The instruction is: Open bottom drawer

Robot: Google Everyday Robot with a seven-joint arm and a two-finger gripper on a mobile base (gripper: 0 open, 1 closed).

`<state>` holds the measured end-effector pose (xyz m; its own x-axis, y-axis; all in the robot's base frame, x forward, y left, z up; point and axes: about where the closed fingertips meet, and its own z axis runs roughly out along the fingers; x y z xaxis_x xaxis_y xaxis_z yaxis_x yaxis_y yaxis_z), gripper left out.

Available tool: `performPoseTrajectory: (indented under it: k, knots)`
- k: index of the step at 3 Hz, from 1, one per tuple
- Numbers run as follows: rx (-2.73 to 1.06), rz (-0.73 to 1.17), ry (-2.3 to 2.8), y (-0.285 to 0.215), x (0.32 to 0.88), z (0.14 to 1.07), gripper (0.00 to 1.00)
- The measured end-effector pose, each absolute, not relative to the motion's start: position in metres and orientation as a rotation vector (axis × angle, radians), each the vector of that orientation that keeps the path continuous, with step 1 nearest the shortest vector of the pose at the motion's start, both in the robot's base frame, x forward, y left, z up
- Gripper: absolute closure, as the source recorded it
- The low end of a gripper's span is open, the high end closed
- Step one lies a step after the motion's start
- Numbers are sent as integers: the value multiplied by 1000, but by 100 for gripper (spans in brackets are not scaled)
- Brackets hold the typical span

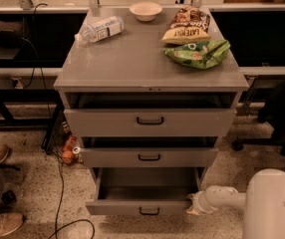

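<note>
The bottom drawer is the lowest of three grey drawers and stands pulled out, its empty inside showing, with a small black loop handle at centre. The gripper sits at the right end of that drawer's front, reaching in from the white arm at lower right. The middle drawer and top drawer are each pulled out a little.
On the cabinet top lie a plastic bottle, a white bowl and two snack bags. A black cable runs over the floor at left, near a person's shoe. A chair base stands at right.
</note>
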<state>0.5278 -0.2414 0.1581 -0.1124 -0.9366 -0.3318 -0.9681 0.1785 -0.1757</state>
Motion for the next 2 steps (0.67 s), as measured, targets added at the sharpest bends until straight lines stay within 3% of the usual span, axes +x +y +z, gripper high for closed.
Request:
performPoseTrajectory:
  k: [2]
  knots:
    - [-1789,131,2101,-244,511,153,100]
